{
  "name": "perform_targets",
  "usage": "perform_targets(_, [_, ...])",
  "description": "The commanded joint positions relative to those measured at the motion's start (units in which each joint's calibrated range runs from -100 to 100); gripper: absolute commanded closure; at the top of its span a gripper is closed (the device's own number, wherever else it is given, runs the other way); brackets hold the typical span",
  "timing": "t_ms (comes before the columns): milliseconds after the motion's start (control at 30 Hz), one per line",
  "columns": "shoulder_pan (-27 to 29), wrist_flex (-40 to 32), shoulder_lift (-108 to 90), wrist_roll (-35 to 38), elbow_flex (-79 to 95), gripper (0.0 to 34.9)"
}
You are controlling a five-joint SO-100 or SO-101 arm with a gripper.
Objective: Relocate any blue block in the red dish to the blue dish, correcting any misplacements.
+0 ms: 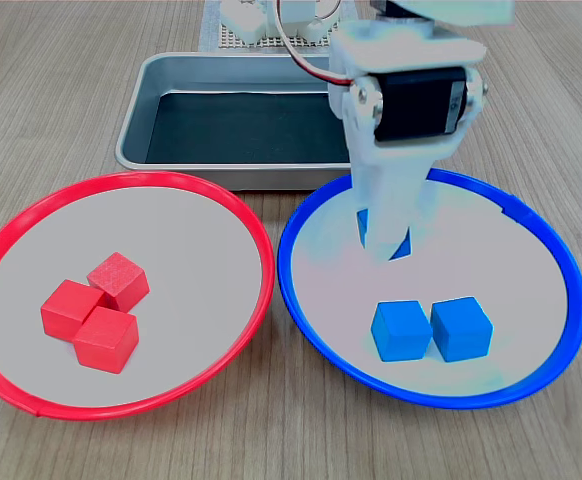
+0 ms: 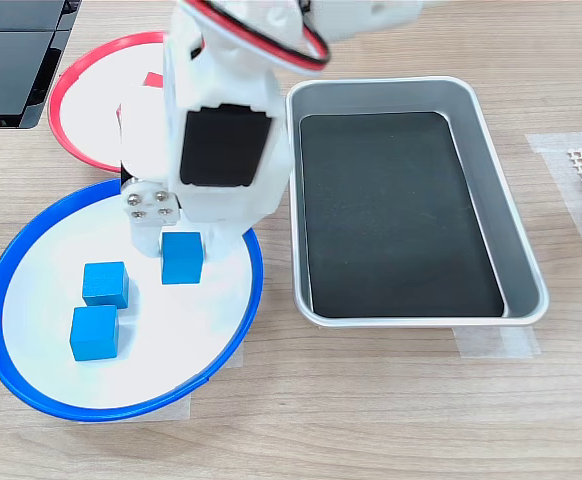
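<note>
Over blue-rimmed round dish point(image 2: 233, 335): white gripper point(image 2: 176, 252) grips small blue cube point(image 2: 182, 258), low, unreleased. Red-rimmed round dish point(image 1: 226, 205) holds only red cubes point(image 1: 96, 311).

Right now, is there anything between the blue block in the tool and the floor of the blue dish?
Nothing visible. The tool holds the blue block low over a bare part of the blue dish; the two other blue cubes lie to the second exterior view's left, apart from it.

Red dish point(image 2: 81, 75) half-hidden behind the arm — red cubes point(image 2: 153, 80) barely visible.
</note>
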Motion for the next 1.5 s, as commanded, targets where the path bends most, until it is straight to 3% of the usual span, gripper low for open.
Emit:
perform_targets(0, [0.7, -0.01, 1.68, -0.24, -4.29, 34.6])
perform_targets(733, [-2.78, -1.58, 9.01, -1.76, -12.39, 34.4])
perform_targets(767, [-2.88, -1.25, 9.01, -1.9, -12.39, 33.0])
perform_targets(867, [-2.88, 0.15, 8.92, -2.2, -12.93, 24.4])
perform_targets(1067, [-2.22, 2.13, 7.56, -2.0, -13.21, 17.7])
perform_targets(1300, [-0.99, 2.46, 0.65, -0.93, -9.29, 19.8])
perform_targets(1467, [0.8, 0.15, -9.84, 0.63, -1.19, 25.1])
